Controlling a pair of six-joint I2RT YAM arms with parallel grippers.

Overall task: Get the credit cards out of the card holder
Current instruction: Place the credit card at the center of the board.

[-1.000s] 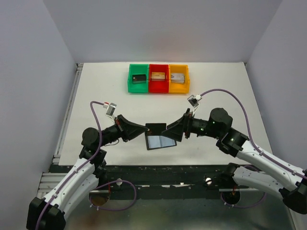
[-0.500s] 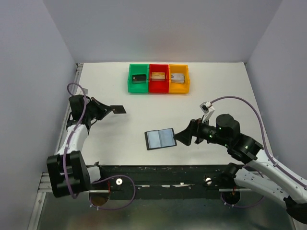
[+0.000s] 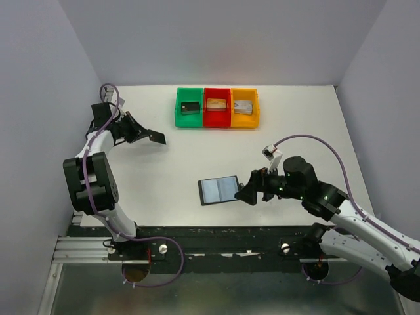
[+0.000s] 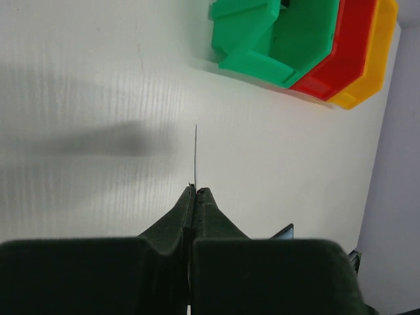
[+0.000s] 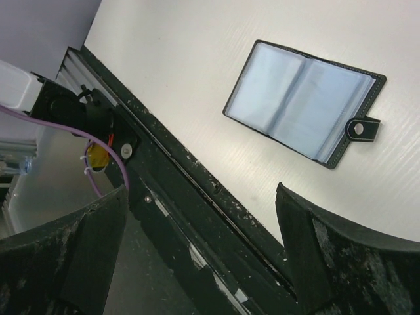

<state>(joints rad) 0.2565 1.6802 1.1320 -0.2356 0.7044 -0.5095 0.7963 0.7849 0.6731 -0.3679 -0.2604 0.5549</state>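
Observation:
The card holder (image 3: 220, 189) lies open and flat on the white table near the front edge, its blue-grey inner faces up (image 5: 305, 105). No card shows in its sleeves. My left gripper (image 3: 146, 135) is far from it at the table's left, shut on one thin black credit card (image 3: 157, 138). The left wrist view shows that card edge-on (image 4: 195, 154), sticking out past the fingertips of the left gripper (image 4: 195, 190) above the table. My right gripper (image 3: 247, 193) sits just right of the holder, open and holding nothing (image 5: 200, 216).
A green bin (image 3: 178, 118), a red bin (image 3: 217, 122) and a yellow bin (image 3: 254, 118) stand in a row at the back, each with a block inside. The black rail (image 5: 197, 197) of the table's front edge runs in front of the right gripper.
Both grippers were at the holder a second ago. The left arm has swung away to the far left with the black card. The right gripper backed off, then came back beside the holder.

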